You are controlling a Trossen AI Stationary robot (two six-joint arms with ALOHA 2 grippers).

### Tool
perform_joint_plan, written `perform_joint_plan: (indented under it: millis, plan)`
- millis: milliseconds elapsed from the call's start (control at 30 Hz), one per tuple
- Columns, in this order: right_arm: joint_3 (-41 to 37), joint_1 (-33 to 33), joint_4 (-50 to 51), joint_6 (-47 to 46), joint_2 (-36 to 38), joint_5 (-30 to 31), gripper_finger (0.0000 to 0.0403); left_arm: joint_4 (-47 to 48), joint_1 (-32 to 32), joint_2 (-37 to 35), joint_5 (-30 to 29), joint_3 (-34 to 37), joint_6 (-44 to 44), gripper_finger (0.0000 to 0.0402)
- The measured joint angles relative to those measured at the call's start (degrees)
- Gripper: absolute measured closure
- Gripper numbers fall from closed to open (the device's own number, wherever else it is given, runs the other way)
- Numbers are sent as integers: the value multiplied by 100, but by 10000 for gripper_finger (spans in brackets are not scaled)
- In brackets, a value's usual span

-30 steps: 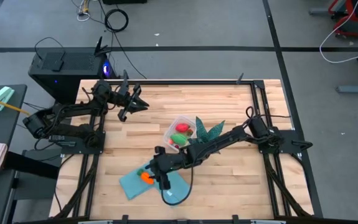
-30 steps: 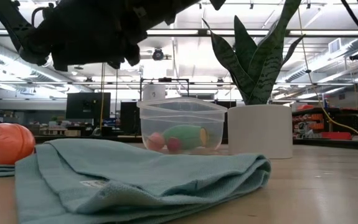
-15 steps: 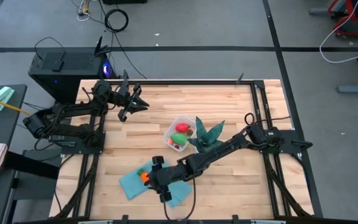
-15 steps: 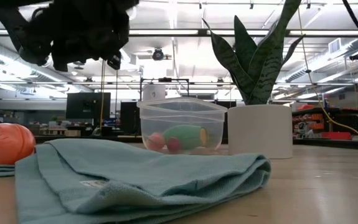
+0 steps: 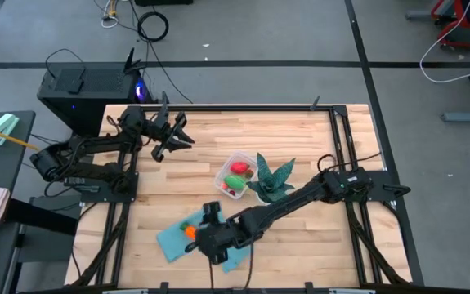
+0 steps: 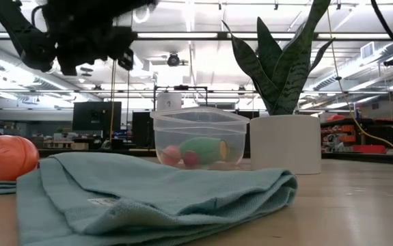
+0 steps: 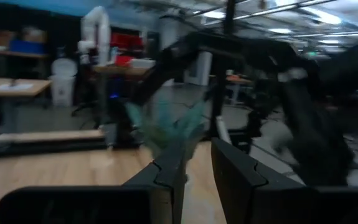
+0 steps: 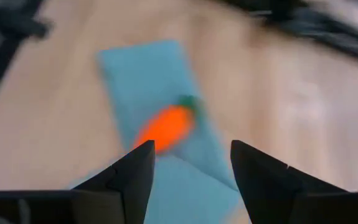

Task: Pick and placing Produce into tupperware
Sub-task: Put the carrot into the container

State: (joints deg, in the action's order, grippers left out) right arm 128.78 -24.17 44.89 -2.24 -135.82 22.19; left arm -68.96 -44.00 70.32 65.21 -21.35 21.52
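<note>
The right gripper (image 8: 188, 158) hangs above the teal cloth (image 5: 173, 241), its jaws released and wide, the orange carrot (image 8: 166, 127) lying on the cloth just beyond them. The tupperware (image 5: 236, 174) stands beside the potted plant (image 5: 269, 181), holding red and green produce. The left gripper (image 5: 173, 139) waits near the bench's far-left edge, jaws narrowly apart and holding nothing.

Looks like a robotics lab or workshop: grey concrete floor (image 5: 284, 49) with loose cables (image 5: 149, 24), a black computer tower (image 5: 71, 86) beside the wooden counter (image 5: 300, 135), exposed ceiling strip lights (image 6: 182, 35), workbenches and monitors (image 6: 97, 115) far behind.
</note>
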Motion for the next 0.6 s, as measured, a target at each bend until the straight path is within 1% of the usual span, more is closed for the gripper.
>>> perform_joint_plan:
  millis: [67, 100, 133, 200, 300, 400, 467, 533, 567, 600]
  plan:
    - [553, -145, 912, -338, 171, 581, 193, -253, 114, -4, 60, 0, 64, 315]
    - [650, -217, 1148, -497, 312, 769, 198, -273, 168, -7, 68, 0, 50, 315]
    - [496, -324, 1246, -575, 640, 965, 203, -269, 215, -4, 68, 0, 22, 315]
    - [212, -550, 1751, -871, 1174, 1279, 218, -285, 297, -4, 61, 0, -26, 315]
    - [-211, -958, 2727, -1970, 1985, 2119, 252, -262, 395, -4, 53, 0, -124, 315]
    - [-952, -1439, 2661, -2496, 2931, 2868, 296, -279, 443, -1, 49, 0, -125, 317]
    - [-1625, -1759, 2407, -2768, 3508, 3086, 332, -274, 438, -2, 42, 0, -124, 316]
    - [-2482, -2106, 2263, -3158, 4077, 3284, 373, -278, 438, -2, 17, 0, -126, 315]
    - [-2962, -2275, 2140, -3375, 4405, 3461, 387, -273, 438, -2, 4, 0, -122, 315]
    - [-3459, -2443, 2020, -3675, 4743, 3706, 394, -274, 439, -2, 2, 0, -123, 315]
